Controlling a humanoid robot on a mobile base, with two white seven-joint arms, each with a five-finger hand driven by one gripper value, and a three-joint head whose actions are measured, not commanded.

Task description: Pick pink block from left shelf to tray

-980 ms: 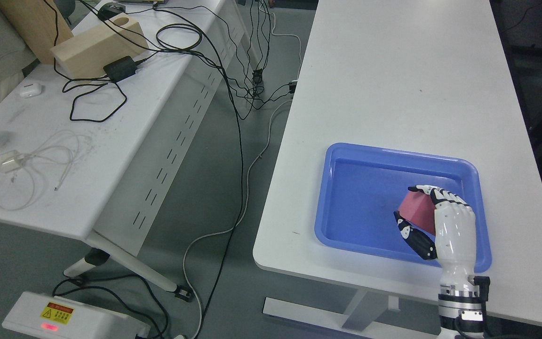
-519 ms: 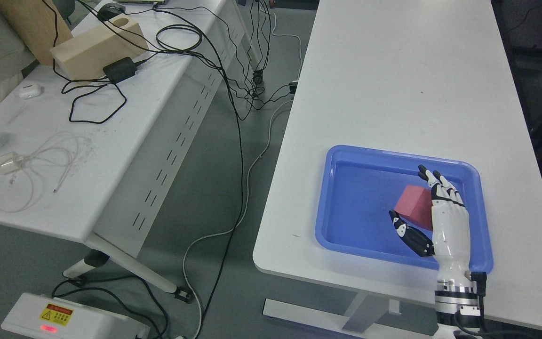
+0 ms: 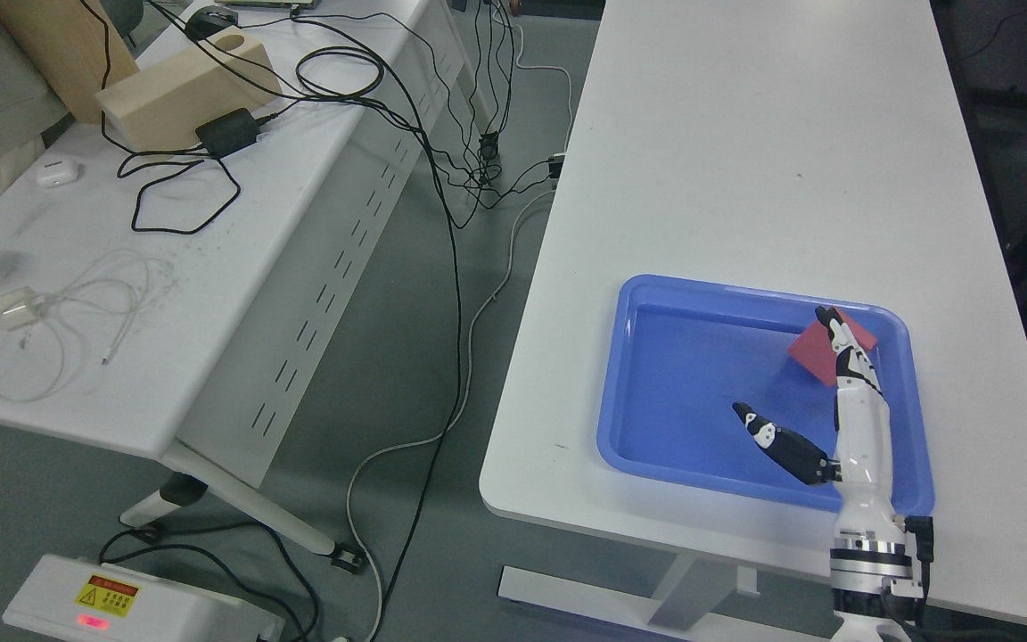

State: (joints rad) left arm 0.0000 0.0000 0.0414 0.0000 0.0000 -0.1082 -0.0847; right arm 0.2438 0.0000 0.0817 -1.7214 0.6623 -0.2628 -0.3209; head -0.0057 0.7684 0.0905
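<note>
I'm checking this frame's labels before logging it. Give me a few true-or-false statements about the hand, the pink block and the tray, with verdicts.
1. The pink block is inside the blue tray. True.
2. The right hand grips the block tightly. False: its fingers are extended and its thumb is spread wide, holding nothing.
3. The block sits at the tray's near left corner. False: it is by the far right corner, tilted against the rim.
4. The tray stands on the white table near its front edge. True.
5. The left hand is reaching into the tray. False: it is not in view.
</note>
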